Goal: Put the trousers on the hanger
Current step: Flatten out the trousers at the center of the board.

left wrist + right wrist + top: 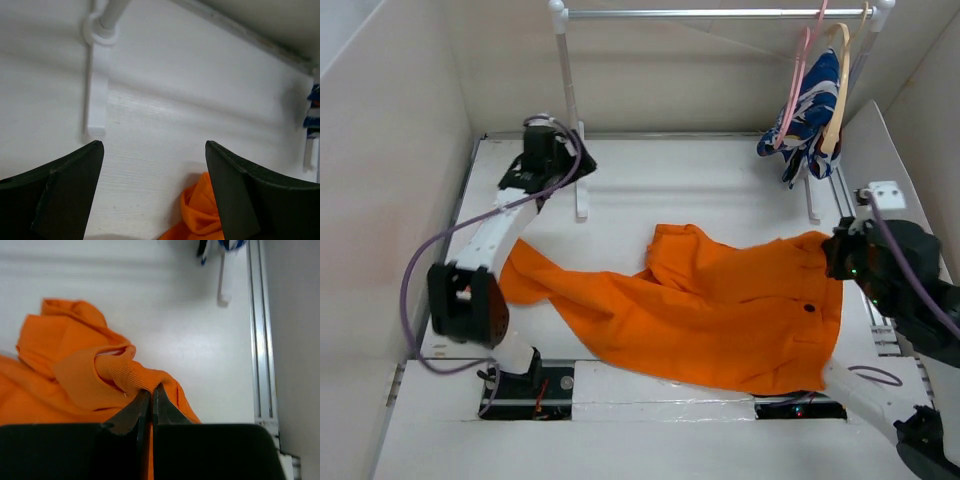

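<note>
- The right end effector (151, 390) is clenched, jaws pinched together on a ribbed fold of the trousers (75, 365). From overhead, that fold is at the waistband end. This looks a sensible hold, since the firmest edge steers the whole garment.
- The left end effector (154, 146) is released, jaws spread wide with only bare bench (700, 170) between them. It hangs at the far left by the rack's post (567, 90), apart from the cloth. Only a crumple of orange shows at the lower edge of its own view.
- The trousers lie spread across the middle of the bench, waist to the right and legs trailing left toward the left arm. Only the pinched edge looks lifted.
- The hanger (792, 95) hangs by its hook from the rail (720, 13) at the far right, well apart from the trousers. A tan hanger (841, 80) and a blue-and-white garment (810, 105) hang just beside it. Which hanger carries that garment I cannot tell.
- The task looks barely begun, with nothing yet on the hanger. A single pinch would likely let soft cloth sag and drag, so the free left arm probably needs a second hold.
</note>
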